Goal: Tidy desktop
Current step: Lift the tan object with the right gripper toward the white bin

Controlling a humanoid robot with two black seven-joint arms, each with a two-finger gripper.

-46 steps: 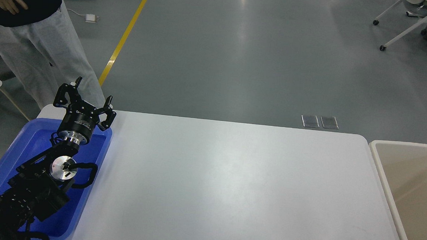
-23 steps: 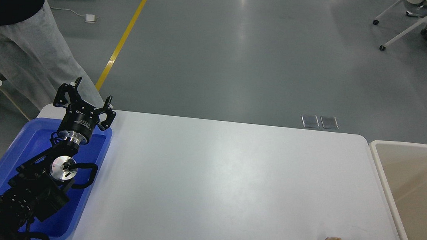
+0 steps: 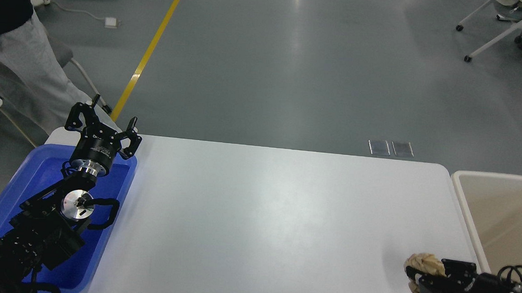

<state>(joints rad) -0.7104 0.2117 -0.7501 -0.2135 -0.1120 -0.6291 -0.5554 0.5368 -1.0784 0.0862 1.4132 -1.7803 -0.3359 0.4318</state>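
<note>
The desktop is a wide white tabletop with rounded corners. My right gripper comes in at the bottom right, near the table's right edge, and is shut on a crumpled beige wad of paper, held well above the desktop. My left gripper is open and empty, raised above the far end of the blue tray at the table's left side.
A beige open bin stands past the table's right edge, next to my right gripper. A person in light trousers stands beyond the far left corner. A white chair is at the far right on the grey floor.
My right gripper has risen into view from the bottom edge with the beige wad, moving up and toward the bin. The person has stepped left. My left arm has not moved.
</note>
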